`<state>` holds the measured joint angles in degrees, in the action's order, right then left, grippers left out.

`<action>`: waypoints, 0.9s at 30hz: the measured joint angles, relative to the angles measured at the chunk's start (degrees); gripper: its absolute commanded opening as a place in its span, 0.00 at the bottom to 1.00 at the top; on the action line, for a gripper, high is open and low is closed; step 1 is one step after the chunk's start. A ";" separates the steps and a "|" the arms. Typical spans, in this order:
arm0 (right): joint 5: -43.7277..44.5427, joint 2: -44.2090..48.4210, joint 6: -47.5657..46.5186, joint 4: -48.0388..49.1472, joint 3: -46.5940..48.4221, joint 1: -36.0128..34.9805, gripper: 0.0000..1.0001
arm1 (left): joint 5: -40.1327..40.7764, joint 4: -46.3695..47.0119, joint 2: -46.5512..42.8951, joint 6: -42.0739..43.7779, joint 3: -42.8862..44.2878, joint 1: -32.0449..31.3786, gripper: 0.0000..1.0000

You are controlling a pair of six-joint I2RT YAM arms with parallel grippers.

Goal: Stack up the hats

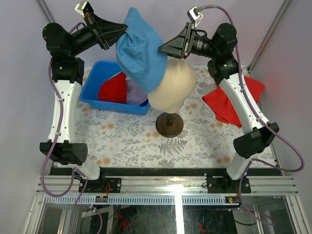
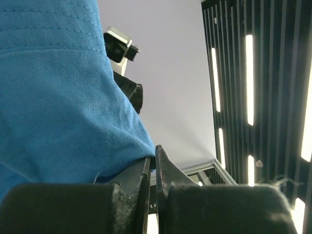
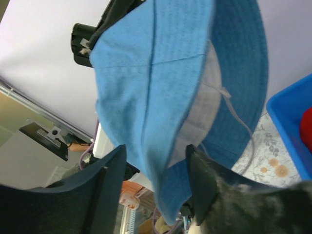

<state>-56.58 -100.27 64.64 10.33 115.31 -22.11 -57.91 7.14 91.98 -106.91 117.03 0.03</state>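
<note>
Cloth of blue hat (image 1: 139,48) clamped in left gripper (image 2: 152,155); right gripper (image 3: 155,151) wide around brim

The raised hat (image 1: 139,51) hangs between left gripper (image 1: 111,35) and right gripper (image 1: 162,48), over the mannequin head (image 1: 176,87). The bin (image 1: 117,108) holding other hats (image 1: 114,88) lies below the left gripper; the flat cloth (image 1: 223,105) lies below and right of the right gripper.

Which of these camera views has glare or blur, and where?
Top external: sharp, evenly lit, one glare streak on the metal rail. Left wrist: ceiling lights blow out at right, left claw blurred up close. Right wrist: blue hat reasonably sharp, right claw soft in the foreground.
</note>
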 measured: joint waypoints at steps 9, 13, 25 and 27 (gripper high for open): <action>1.57 2.16 -0.26 -1.68 -2.84 -0.66 0.01 | 0.04 -1.70 -1.53 3.87 -8.98 0.00 0.00; 2.80 6.16 0.35 -2.03 -7.72 -0.68 0.00 | 0.28 -4.20 -1.75 6.67 -9.18 0.00 0.00; 8.15 17.57 -2.54 -9.49 -16.20 -0.66 0.00 | 1.40 -5.44 -3.63 9.49 -10.10 -3.78 0.00; 9.46 19.21 -3.06 -10.45 -18.69 -0.52 0.00 | 1.62 -5.44 -3.32 9.68 -10.10 -4.66 0.00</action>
<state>-47.11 -81.06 61.58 -0.12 96.62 -22.63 -56.29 1.69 88.66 -97.23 106.94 -4.62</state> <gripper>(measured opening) 0.033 0.010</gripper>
